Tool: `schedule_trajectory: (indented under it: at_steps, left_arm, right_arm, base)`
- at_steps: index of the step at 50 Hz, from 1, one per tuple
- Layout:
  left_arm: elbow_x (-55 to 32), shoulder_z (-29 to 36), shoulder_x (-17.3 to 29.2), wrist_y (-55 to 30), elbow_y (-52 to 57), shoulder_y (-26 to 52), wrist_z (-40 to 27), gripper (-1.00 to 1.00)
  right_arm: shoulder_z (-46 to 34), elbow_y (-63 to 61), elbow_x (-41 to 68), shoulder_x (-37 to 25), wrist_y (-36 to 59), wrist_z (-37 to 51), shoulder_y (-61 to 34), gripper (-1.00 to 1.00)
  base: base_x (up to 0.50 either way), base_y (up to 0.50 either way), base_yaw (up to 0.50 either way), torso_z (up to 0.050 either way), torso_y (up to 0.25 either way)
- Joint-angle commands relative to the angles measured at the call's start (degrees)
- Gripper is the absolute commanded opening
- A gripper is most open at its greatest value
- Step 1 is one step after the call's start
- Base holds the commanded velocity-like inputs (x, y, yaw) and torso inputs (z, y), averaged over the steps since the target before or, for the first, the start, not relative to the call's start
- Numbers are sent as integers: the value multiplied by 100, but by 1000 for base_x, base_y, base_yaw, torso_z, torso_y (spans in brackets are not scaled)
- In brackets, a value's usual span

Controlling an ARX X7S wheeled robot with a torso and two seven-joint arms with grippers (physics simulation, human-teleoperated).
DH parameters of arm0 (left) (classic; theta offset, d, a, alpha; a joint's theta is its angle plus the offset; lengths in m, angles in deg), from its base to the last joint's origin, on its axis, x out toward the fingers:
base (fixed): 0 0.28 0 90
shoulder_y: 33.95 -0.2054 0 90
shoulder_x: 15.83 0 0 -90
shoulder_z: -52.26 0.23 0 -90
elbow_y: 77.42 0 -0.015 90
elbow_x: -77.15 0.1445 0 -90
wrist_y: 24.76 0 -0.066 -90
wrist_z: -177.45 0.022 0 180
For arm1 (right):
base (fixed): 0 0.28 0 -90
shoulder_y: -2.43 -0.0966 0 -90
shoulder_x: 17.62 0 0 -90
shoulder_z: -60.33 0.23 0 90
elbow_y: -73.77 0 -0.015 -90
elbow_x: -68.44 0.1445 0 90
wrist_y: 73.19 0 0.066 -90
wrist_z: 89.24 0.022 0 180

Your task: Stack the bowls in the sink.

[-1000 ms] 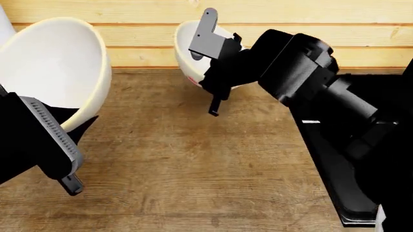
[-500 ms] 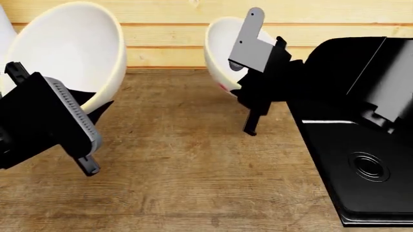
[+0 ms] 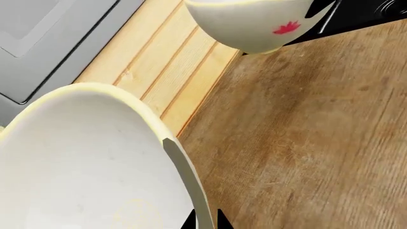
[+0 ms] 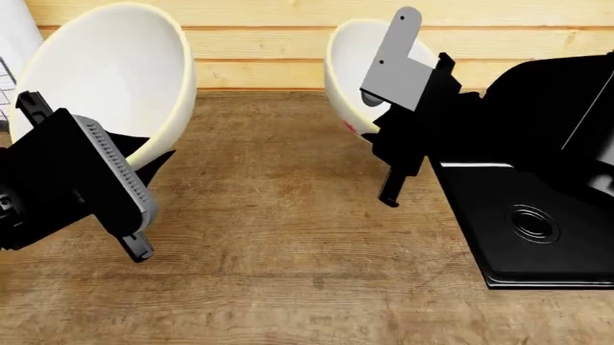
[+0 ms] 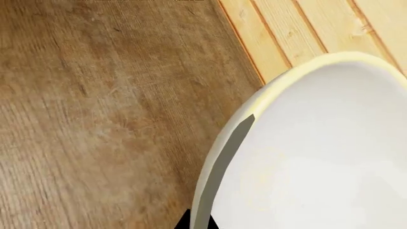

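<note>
Left gripper: my left gripper (image 4: pixel 125 194) is clamped on the rim of the large cream-white glossy bowl (image 4: pixel 111 75), which I hold tilted on its side above the counter, nearest the camera.

Worktop: the brown wood-grain countertop (image 4: pixel 278 244) lies bare beneath both bowls; neither bowl touches it.

Right gripper: my right gripper (image 4: pixel 395 108) pinches the rim of the smaller white glossy bowl with a red mark (image 4: pixel 350 68), one grey finger inside and one outside; this bowl is tipped too.

Sink: the black rectangular sink with a round drain (image 4: pixel 537 237) sits on my right, its near basin showing no bowl in it. The small bowl hangs just beside its edge, not yet over the basin.

Backdrop: pale wooden wall planks (image 4: pixel 259 50) run behind everything.

Done: both bowls are lifted, one per arm.

Left: I judge that carrying them over the basin, setting the large one down and nesting the small one inside it all remain.
</note>
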Motion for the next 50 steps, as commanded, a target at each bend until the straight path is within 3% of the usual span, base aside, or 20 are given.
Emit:
schedule_trajectory:
  at_steps: [1,23,32,50]
  left_arm:
    - [22,-66,22,-30,65,93,-40,-100]
    - [-23,-83,38,-63,110,130,-53,-100]
    - [-2,-65,27,-24,83,122,-48,-100]
    - [105,77,-85,39,-10,199,8,-100]
  right_arm:
    - [75,-84,-68,-52,68,72,-76,-100]
    - [136,-180,-5,-117,125,146,-65,-100]
    - [211,-224,97,-145,143,293,19,-100]
    - [261,-293,211,-238,222,399,84,-100]
  base:
    - [-309,0,0,0,0]
    - [-309,0,0,0,0]
    - [0,-7,0,0,0]
    - [1,-484,0,0,1]
